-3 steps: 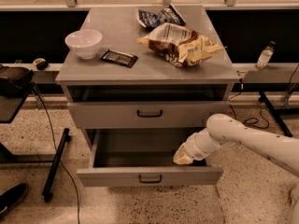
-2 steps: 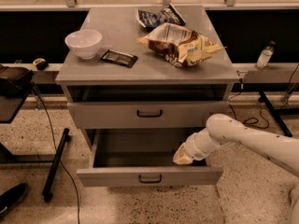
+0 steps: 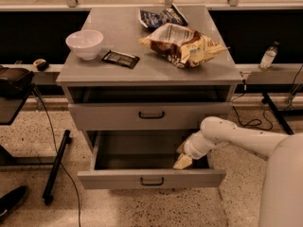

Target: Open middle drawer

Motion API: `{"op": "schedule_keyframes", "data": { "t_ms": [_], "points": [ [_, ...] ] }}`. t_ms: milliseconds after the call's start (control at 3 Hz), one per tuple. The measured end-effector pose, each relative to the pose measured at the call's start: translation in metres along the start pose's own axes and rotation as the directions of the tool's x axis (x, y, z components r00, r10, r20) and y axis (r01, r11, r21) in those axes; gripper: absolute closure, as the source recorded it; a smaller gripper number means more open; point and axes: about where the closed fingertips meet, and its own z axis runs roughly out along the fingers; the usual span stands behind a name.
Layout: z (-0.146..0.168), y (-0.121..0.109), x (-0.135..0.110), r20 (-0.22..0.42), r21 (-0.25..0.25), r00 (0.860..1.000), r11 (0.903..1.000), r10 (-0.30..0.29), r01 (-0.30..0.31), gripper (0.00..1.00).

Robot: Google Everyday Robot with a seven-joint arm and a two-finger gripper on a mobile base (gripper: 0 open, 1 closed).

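The middle drawer is pulled far out of the grey cabinet. Its flat front panel carries a small black loop handle, and its plain grey tray lies open to view with nothing in it. My gripper is at the end of the white arm, which reaches in from the right. The gripper sits inside the tray at its right side, just behind the front panel and above its top edge, well to the right of the handle.
The drawer above stands slightly out. The cabinet top holds a white bowl, a dark flat packet and chip bags. A black stand and cable are on the floor at left. A bottle is at right.
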Motion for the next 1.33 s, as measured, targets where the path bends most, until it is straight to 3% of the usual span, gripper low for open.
{"op": "schedule_keyframes", "data": {
  "t_ms": [667,1000,1333],
  "points": [
    [-0.003,0.0,-0.001,0.006,-0.002,1.0,1.0,0.005,-0.005,0.93],
    [0.011,0.017,0.003,0.065,-0.034,0.998,0.9994,0.008,-0.006,1.0],
    [0.008,0.016,0.001,0.066,-0.034,0.998,0.9994,0.008,-0.006,1.0]
  ]
}}
